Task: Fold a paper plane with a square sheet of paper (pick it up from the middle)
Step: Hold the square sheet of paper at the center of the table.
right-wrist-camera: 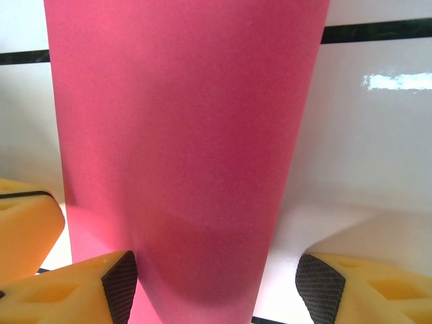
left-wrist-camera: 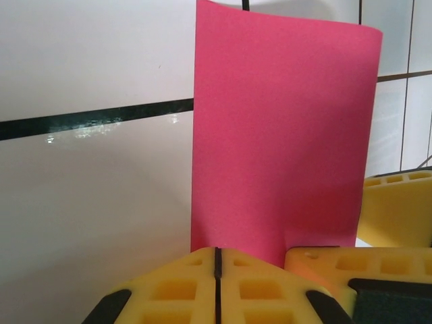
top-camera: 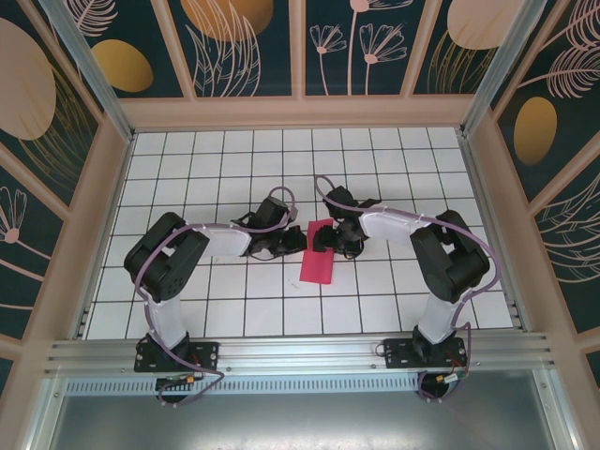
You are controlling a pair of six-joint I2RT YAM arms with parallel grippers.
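My left claw is shut at the edge of the red paper, whether on it I cannot tell; my right claw gapes astride it, gripping nothing.

My left arm rises from its base, bends at the elbow and runs its forearm low toward the middle. The left gripper has its yellow pads pressed flat together, seam to seam. My right arm mirrors that pose. The right gripper points downward with its jaws standing wide apart. The two grippers sit just beside each other.
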